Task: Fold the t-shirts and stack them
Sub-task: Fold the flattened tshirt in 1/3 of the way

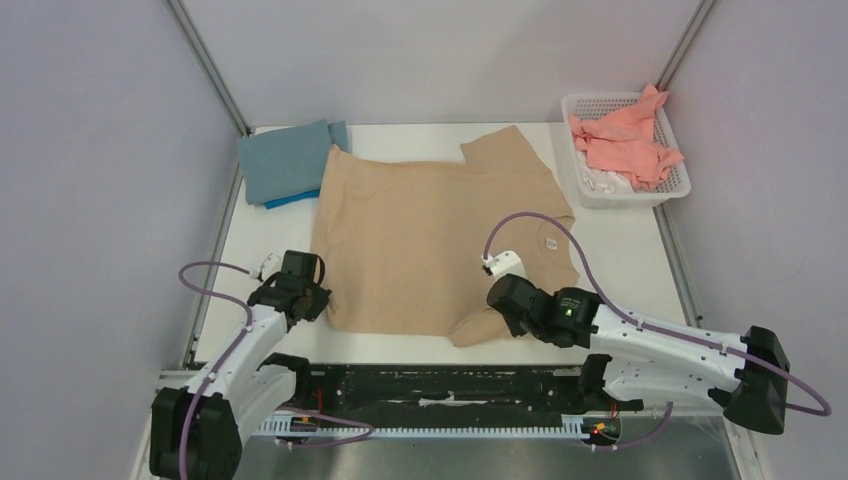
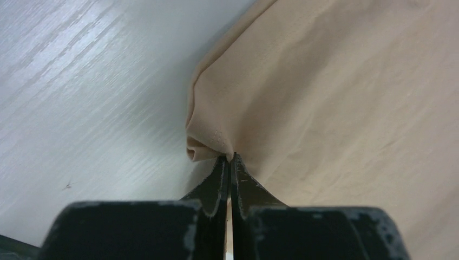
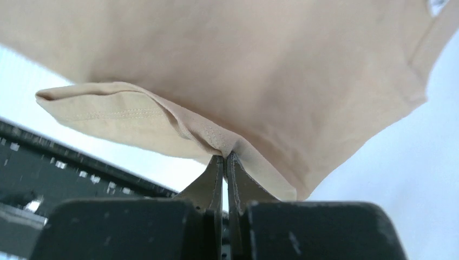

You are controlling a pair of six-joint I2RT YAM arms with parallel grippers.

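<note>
A beige-tan t-shirt lies spread flat across the middle of the table. My left gripper is shut on its near left hem corner, pinching a small bunch of cloth. Near the front edge, my right gripper is shut on the shirt's near sleeve, which lifts slightly off the table. At the back left a folded grey-blue t-shirt rests on a bright blue one. A salmon pink t-shirt lies crumpled in the basket.
The white lattice basket stands at the back right corner and holds some white cloth too. A black rail runs along the table's near edge between the arm bases. Grey walls close in both sides.
</note>
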